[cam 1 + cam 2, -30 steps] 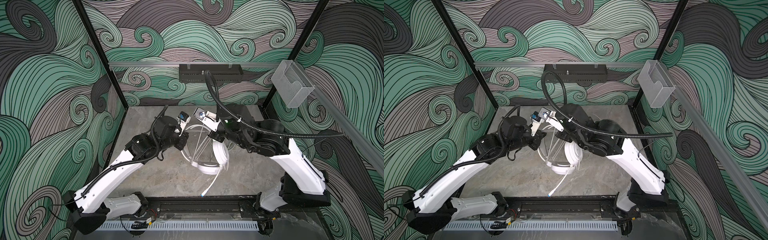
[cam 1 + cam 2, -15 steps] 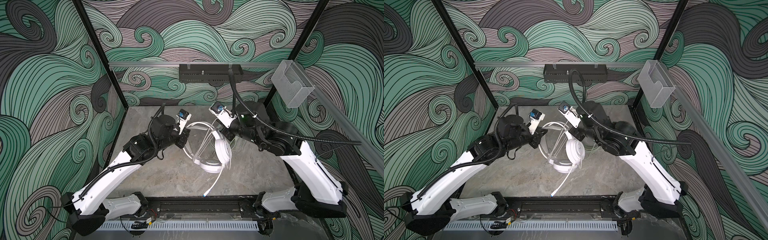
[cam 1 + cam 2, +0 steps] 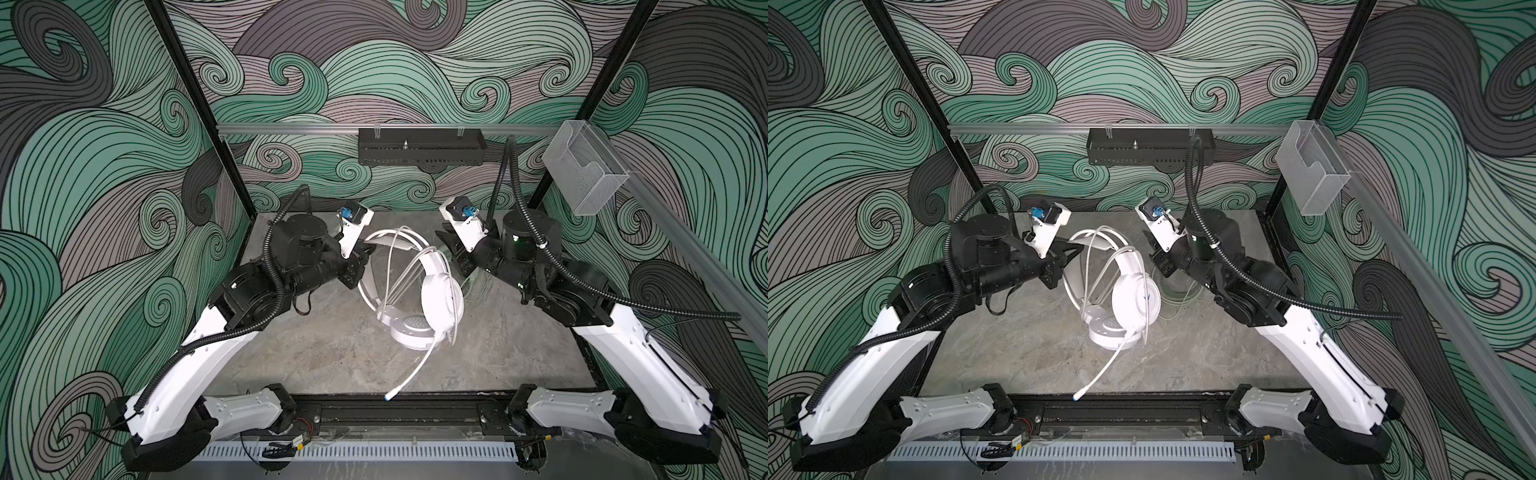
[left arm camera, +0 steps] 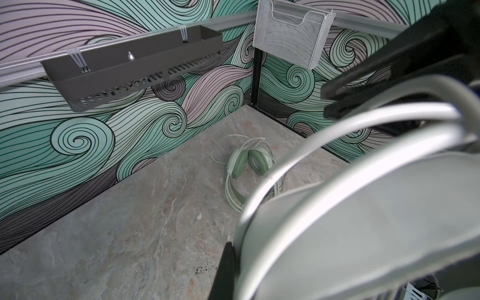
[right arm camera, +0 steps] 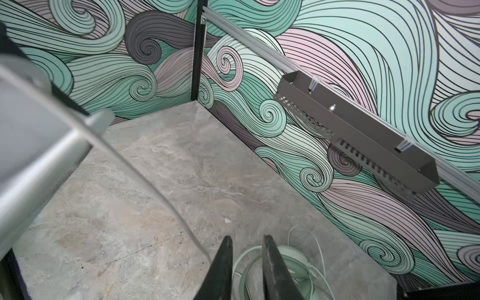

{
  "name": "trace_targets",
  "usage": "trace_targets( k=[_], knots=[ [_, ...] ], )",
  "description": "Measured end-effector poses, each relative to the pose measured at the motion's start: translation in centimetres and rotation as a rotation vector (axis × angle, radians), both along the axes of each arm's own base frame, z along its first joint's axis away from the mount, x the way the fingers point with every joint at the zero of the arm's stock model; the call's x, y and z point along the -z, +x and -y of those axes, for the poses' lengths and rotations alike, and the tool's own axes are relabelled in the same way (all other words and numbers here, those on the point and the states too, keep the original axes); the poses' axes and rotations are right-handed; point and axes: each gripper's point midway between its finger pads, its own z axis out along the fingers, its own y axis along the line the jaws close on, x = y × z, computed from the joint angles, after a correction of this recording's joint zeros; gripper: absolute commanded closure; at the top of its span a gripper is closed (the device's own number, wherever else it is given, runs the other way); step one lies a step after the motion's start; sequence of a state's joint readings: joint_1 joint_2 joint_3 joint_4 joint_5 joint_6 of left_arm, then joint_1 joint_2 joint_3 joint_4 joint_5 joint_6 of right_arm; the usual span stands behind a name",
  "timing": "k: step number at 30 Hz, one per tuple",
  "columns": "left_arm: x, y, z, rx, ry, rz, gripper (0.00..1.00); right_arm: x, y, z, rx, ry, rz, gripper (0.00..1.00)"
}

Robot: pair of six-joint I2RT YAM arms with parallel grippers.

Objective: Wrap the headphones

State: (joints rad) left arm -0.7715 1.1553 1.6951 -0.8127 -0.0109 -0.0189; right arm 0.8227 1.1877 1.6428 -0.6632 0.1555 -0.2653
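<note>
The right gripper (image 5: 247,237) has just let go. Its jaws stand a little apart with nothing between them, and it has drawn back to about 2 o'clock of the white headphones (image 3: 440,299). That looks like the end of one winding pass. The cable (image 3: 390,266) lies in several loops over the headband (image 3: 395,243), while its plug (image 3: 390,395) trails loose in the air toward 6 o'clock, so more wrapping is probably needed.

The left gripper (image 3: 368,249) is clamped shut on the headband at about 11 o'clock and holds the set up, clear of the tabletop. The green headphones (image 4: 246,163) lie untouched at about 3 o'clock, under the right arm.

A second ago the right gripper was closed and right beside the left one at the headband. Half a second ago it was already pulling away. The left gripper's hold has not changed.
</note>
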Motion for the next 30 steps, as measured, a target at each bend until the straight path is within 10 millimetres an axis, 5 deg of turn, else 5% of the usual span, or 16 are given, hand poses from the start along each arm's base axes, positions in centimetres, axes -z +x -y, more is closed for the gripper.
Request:
trace_targets(
  k=[5, 14, 25, 30],
  knots=[
    [-2.5, -0.2, -0.4, -0.009, -0.014, 0.017, 1.00, 0.8, -0.7, 0.3, -0.031, 0.066, 0.002, 0.64],
    [-4.0, -0.5, -0.8, -0.019, -0.016, 0.006, 1.00, 3.2, -3.1, 1.1, -0.125, 0.205, -0.013, 0.51],
    [-5.9, -0.5, -0.7, -0.021, -0.059, 0.013, 1.00, 10.5, -3.8, -1.2, -0.223, 0.298, -0.223, 0.44],
    [-5.8, -0.3, -0.4, -0.019, -0.069, -0.003, 1.00, 13.8, -2.1, -1.0, -0.185, 0.308, -0.299, 0.43]
  ],
)
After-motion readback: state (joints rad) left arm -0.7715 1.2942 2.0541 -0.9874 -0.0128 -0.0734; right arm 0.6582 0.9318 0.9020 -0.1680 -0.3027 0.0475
